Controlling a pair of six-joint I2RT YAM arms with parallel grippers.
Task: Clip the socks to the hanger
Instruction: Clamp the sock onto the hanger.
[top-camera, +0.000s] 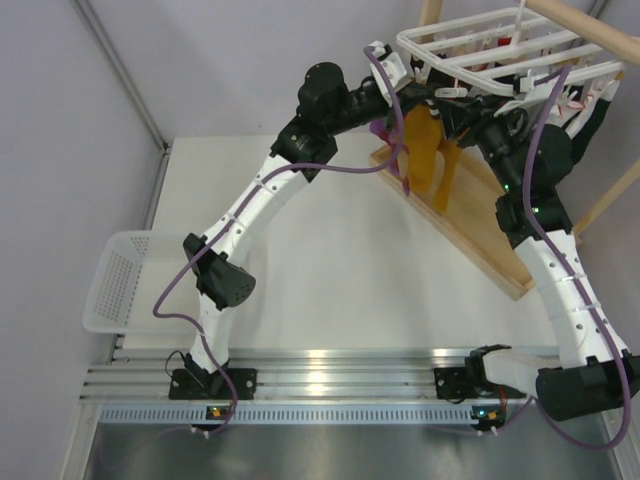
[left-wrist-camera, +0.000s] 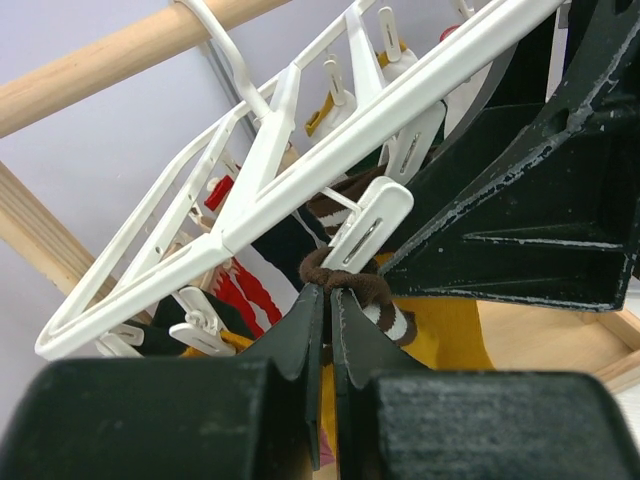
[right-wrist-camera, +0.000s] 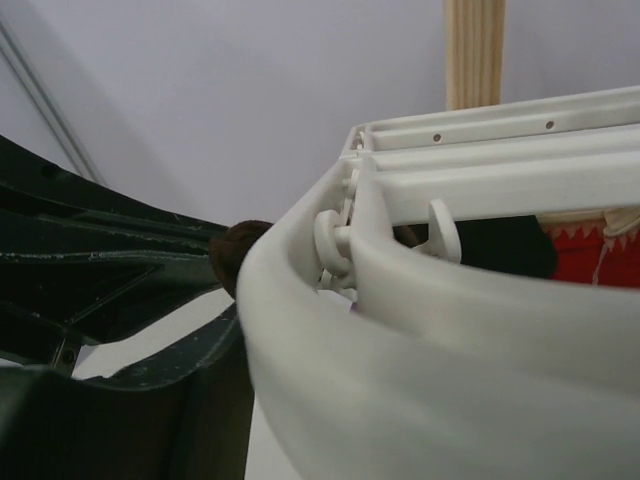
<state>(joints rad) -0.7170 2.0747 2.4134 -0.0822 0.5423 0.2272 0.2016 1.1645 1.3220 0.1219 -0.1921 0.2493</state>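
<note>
The white hanger (top-camera: 500, 50) hangs from a wooden rod at the top right. A mustard sock (top-camera: 425, 150) with a brown striped cuff dangles below its near corner. My left gripper (top-camera: 405, 105) is shut on that cuff (left-wrist-camera: 350, 275), holding it right under a white clip (left-wrist-camera: 370, 225). More mustard fabric (left-wrist-camera: 450, 330) hangs behind. My right gripper (top-camera: 455, 110) reaches in from the right, and its black fingers (left-wrist-camera: 530, 200) lie either side of a clip (left-wrist-camera: 415, 140). The hanger's white frame fills much of the right wrist view beside a dark finger (right-wrist-camera: 150, 420).
Red, white and black socks (left-wrist-camera: 245, 285) hang on other clips. A sloping wooden board (top-camera: 480, 230) and wooden rod (top-camera: 590, 30) carry the hanger. A white mesh basket (top-camera: 120, 280) sits at the table's left edge. A bit of purple fabric (top-camera: 380, 130) shows behind the left wrist.
</note>
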